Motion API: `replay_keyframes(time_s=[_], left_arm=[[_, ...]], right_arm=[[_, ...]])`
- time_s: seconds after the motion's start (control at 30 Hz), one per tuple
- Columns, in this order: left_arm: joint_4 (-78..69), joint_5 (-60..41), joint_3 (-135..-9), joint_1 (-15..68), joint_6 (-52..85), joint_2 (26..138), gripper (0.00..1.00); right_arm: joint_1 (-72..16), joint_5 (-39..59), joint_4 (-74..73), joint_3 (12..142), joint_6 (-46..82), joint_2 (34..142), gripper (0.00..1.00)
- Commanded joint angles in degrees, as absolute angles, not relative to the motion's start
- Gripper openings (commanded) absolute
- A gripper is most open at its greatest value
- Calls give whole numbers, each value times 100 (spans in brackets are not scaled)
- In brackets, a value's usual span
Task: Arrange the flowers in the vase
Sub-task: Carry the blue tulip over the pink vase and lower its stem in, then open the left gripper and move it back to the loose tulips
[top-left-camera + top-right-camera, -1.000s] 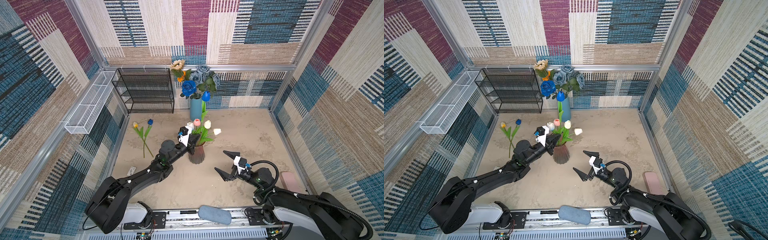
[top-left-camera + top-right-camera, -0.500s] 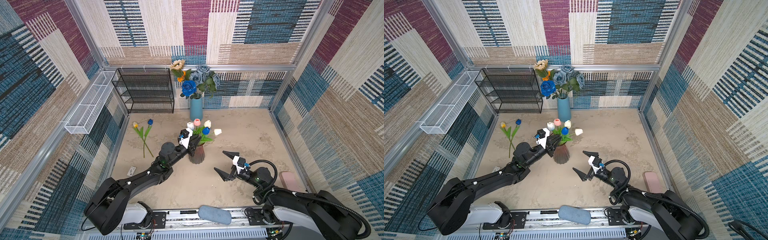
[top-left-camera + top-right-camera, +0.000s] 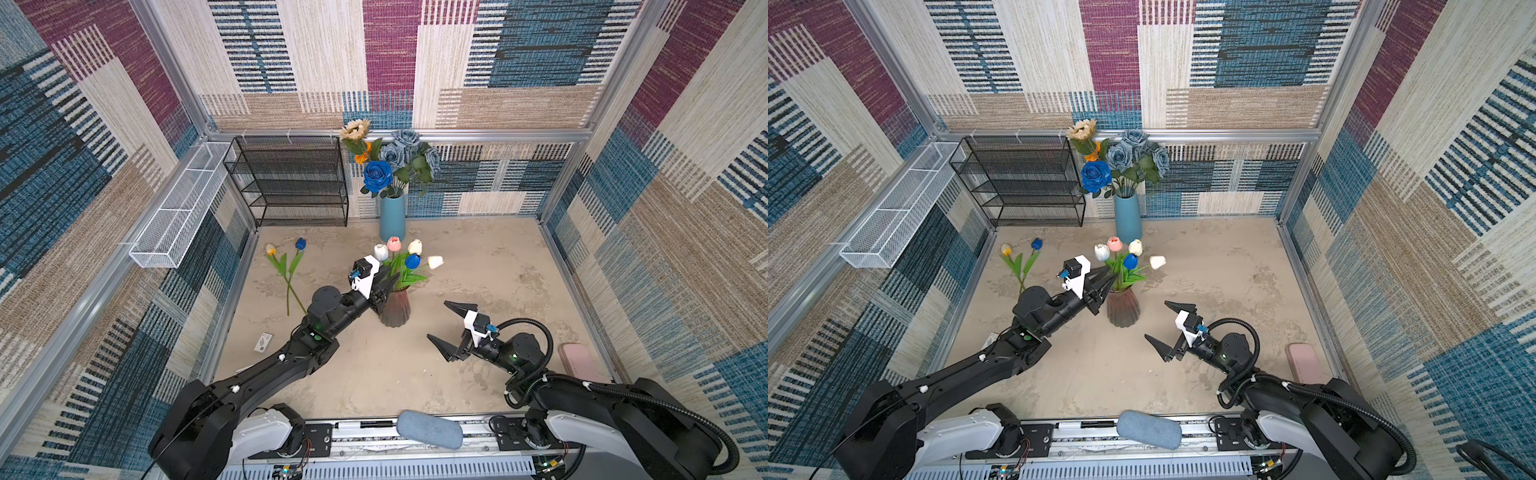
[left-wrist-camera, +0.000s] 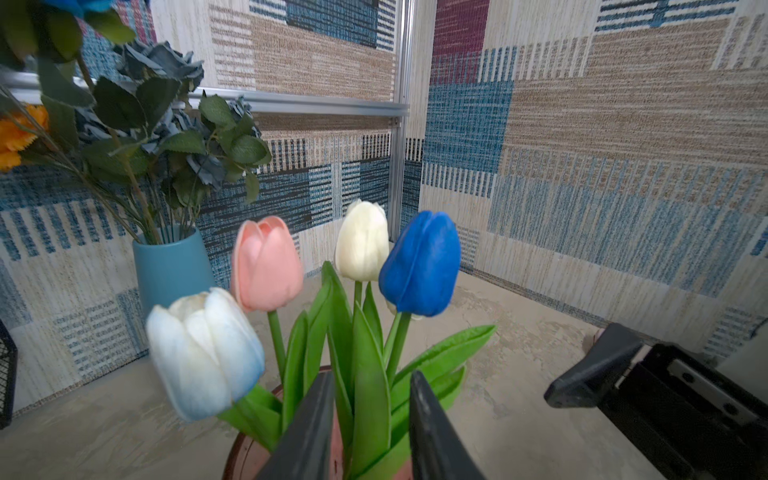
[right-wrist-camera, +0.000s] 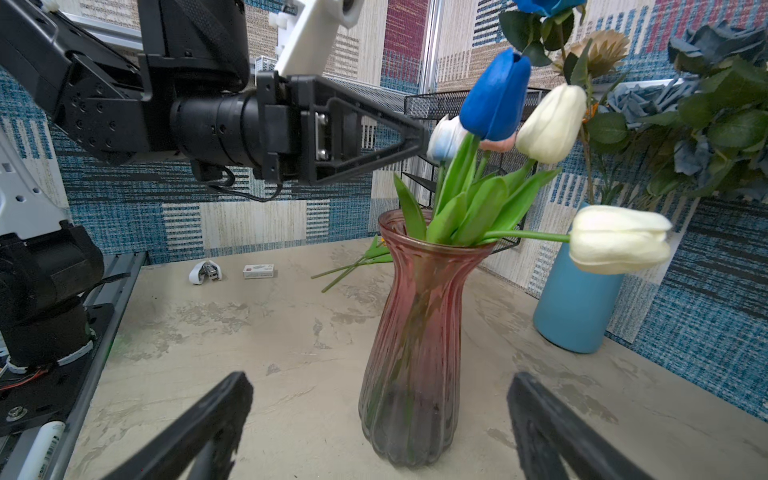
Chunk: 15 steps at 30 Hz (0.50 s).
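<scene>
My left gripper [image 4: 372,376] has just let go, its jaws now slightly apart. The blue tulip [image 4: 419,264] stands in the pink vase [image 5: 411,332], while two tulips [image 3: 286,270] still lie on the tabletop [image 3: 478,257].

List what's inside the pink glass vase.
The pink vase holds five tulips: blue tulip, pink tulip, cream tulip, blue-tinged white tulip, and a drooping white tulip over the rim. Stems show dimly through the tinted glass; their ends are not clear.

Reaches forward with the left arm [image 3: 291,361] outstretched, left claw [image 3: 394,277] narrowly parted. Holds the right arm [image 3: 517,353] low and bent, right claw [image 3: 438,321] spread wide, empty.
</scene>
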<state>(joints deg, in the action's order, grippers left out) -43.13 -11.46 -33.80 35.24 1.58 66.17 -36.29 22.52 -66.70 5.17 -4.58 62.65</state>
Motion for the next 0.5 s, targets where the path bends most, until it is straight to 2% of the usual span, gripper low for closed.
replay_keyframes(time_s=[0.0, 0.1, 0.2, 0.33, 0.47], left_arm=[[-3866, -776, -3478, 3505, -125, 6250, 35], [-3569, -167, -3517, 3502, -285, 5871, 43], [-3171, 314, -3484, 3443, -588, 5666, 58], [-2313, 707, -3788, 3044, -650, 5603, 68], [-1696, 963, -4003, 2428, -376, 5783, 71]], right_arm=[[-3636, 2247, -6949, 518, -448, 6264, 100], [-3637, 2282, -6946, 536, -444, 6286, 100], [-3634, 2271, -6936, 510, -439, 6220, 100], [-3634, 2198, -6871, 497, -465, 6141, 100], [-3633, 2276, -6911, 457, -440, 6055, 100]])
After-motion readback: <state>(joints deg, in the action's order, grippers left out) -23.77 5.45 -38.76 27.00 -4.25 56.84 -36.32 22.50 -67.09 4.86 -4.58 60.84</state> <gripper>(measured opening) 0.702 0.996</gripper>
